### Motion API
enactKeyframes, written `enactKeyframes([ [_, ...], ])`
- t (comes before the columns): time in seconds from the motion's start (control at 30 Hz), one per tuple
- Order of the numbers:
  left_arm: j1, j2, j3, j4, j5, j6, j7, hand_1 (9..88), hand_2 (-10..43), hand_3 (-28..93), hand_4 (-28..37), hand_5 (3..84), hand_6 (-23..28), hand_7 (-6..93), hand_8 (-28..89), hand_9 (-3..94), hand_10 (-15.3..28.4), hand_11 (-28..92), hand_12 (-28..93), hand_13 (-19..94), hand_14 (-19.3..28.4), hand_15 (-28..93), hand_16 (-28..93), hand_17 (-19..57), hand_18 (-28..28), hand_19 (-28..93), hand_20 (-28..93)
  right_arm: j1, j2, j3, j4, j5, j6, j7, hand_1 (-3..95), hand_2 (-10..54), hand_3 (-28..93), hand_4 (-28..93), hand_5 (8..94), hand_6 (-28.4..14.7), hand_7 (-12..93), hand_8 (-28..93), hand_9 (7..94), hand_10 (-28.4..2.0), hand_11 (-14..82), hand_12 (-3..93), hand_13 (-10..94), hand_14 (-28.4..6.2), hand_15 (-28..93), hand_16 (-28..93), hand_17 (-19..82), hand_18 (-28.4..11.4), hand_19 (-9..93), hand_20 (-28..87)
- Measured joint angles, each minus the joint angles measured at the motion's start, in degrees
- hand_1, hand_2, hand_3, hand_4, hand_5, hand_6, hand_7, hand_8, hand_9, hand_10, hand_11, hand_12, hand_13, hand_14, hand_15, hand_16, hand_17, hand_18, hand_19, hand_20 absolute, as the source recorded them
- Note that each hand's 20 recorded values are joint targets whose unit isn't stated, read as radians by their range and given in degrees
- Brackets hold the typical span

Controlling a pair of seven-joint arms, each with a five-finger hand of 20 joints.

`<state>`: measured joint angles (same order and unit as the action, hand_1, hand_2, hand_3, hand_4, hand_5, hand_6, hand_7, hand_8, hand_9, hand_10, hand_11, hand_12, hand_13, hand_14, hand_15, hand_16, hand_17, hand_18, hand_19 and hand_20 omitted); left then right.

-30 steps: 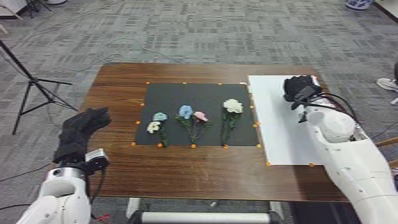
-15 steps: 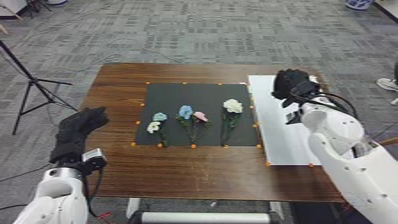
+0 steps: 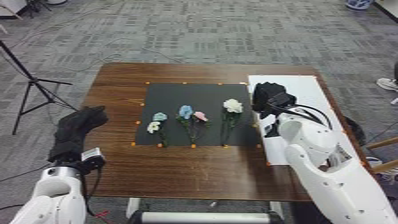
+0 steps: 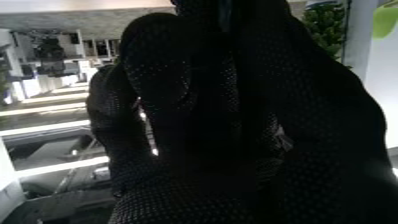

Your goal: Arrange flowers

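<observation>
A brown wooden counter point(image 3: 178, 172) bears a square black mat point(image 3: 182, 92) and, beside it, a long white sheet point(image 3: 302, 85). The right hand point(image 3: 271, 97) is over the sheet's mat-side edge, fingers curled close together; I cannot tell whether they hold anything. The left hand point(image 3: 78, 125), fingers bent, is at the counter's left edge. On the mat lie a white flower point(image 3: 233, 105), blue and pink flowers point(image 3: 186, 111), then smaller pale-blue and cream ones point(image 3: 160, 116).

I can read nothing here: no text, label, brand, number or sign is legible to me in either view.
</observation>
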<state>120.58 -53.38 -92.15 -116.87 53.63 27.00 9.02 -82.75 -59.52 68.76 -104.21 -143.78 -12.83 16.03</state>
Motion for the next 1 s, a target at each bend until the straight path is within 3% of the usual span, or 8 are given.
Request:
enactKeyframes([
  [1.0,-0.02,0.53,-0.14,-0.04,0.26,-0.95,-1.30,30.8,15.1,64,-25.6,58.6,-1.5,19.8,-8,54.5,14.3,25,16,42,18.9,33,0,5.8,13.3,16,21,-5.69,-2.05,-1.80,-0.02,1.54,1.79,2.24,55.2,-8.8,61,-19,81.1,1.9,17,2,89.5,-10.3,9.6,20.2,77,-9.8,56,38,37,-24.0,80,55],
])
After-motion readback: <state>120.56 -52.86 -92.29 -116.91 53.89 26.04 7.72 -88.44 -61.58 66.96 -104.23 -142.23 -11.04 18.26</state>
